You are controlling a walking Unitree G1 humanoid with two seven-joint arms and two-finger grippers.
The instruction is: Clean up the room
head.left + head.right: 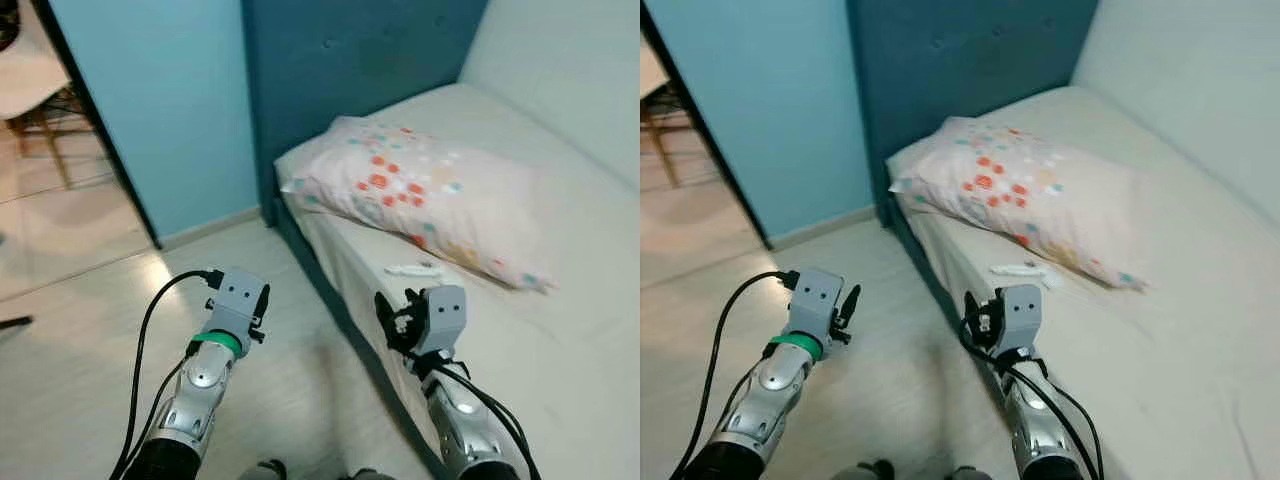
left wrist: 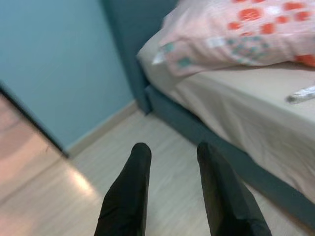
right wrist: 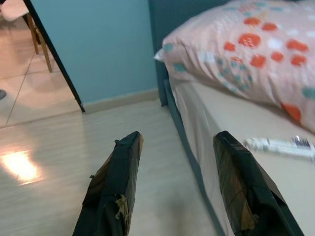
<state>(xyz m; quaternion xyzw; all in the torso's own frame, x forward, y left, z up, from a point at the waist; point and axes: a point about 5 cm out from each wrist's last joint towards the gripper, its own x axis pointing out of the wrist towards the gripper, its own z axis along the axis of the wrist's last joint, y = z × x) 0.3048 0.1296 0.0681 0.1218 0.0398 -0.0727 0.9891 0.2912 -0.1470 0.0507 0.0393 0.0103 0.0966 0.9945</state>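
Observation:
A small white wrapper-like item (image 1: 413,269) lies on the beige mattress (image 1: 560,330) just in front of a pink pillow (image 1: 430,190) dotted with orange and teal spots; the same wrapper (image 3: 278,146) lies ahead in the right wrist view. My right gripper (image 3: 177,142) hovers open and empty near the bed's edge, short of that item. My left gripper (image 2: 170,150) is held open over the pale wood floor (image 1: 90,340), with nothing between its fingers. Both silver arms reach forward, the left arm (image 1: 215,350) beside the bed and the right arm (image 1: 440,340) at the mattress edge.
A dark teal headboard (image 1: 350,60) stands behind the pillow, with a light blue wall (image 1: 160,100) to its left. An open doorway (image 1: 50,170) at far left leads to a tiled room with a wooden chair (image 1: 30,90). The bed's dark base (image 2: 206,132) borders the floor.

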